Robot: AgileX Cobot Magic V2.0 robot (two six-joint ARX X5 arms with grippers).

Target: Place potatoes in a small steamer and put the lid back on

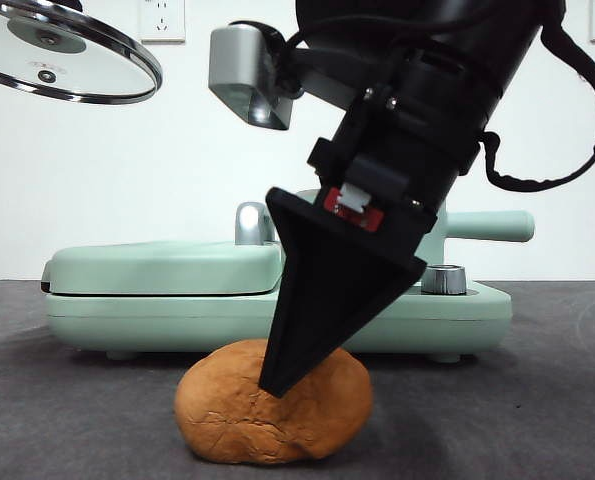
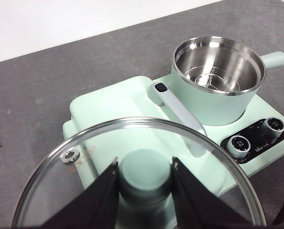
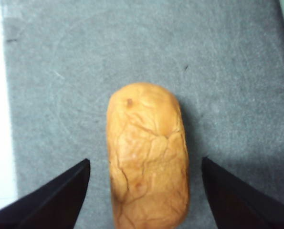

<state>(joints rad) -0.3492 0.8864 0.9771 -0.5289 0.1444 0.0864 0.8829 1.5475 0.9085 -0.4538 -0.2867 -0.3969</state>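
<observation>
The orange-brown cracked potato [image 1: 273,402] lies on the grey table in front of the appliance; it also shows in the right wrist view [image 3: 148,155]. My right gripper [image 3: 146,200] is open, its jaws standing wide on either side of the potato, apart from it; in the front view it [image 1: 277,385] comes down from above onto the potato. My left gripper [image 2: 144,181] is shut on the mint knob [image 2: 145,175] of the glass lid [image 2: 84,157], held high at the front view's upper left [image 1: 67,55]. The mint steamer pot [image 2: 218,78] stands open, mostly hidden in the front view.
The mint green appliance base [image 1: 277,300] with the flat griddle cover [image 1: 167,265], chrome handle [image 1: 249,222] and control knobs [image 2: 240,144] stands behind the potato. The pot's side handle [image 1: 492,226] sticks out to the right. Grey table surface lies around the potato.
</observation>
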